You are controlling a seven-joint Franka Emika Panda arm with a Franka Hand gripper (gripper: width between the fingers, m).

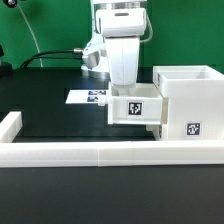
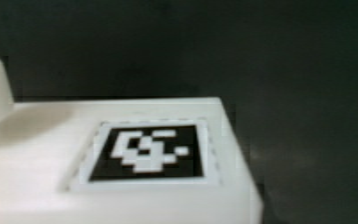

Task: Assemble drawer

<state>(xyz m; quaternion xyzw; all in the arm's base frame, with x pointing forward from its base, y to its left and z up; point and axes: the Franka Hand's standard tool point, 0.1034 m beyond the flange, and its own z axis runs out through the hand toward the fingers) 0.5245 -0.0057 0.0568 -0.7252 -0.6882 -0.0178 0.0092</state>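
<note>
Here, tray [image 1: 134, 109] seemingly beneath jaws, beside housing [image 1: 188, 100]

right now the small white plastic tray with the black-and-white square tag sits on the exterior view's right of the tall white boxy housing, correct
Not quite. The small white plastic tray with the black-and-white square tag sits on the exterior view's left of the tall white boxy housing, not on its right. The exterior view shows this.

You see the black table [image 1: 50, 125], the marker board [image 1: 88, 97] lying behind the pincer, and the low white border wall [image 1: 90, 152] in front.
</note>
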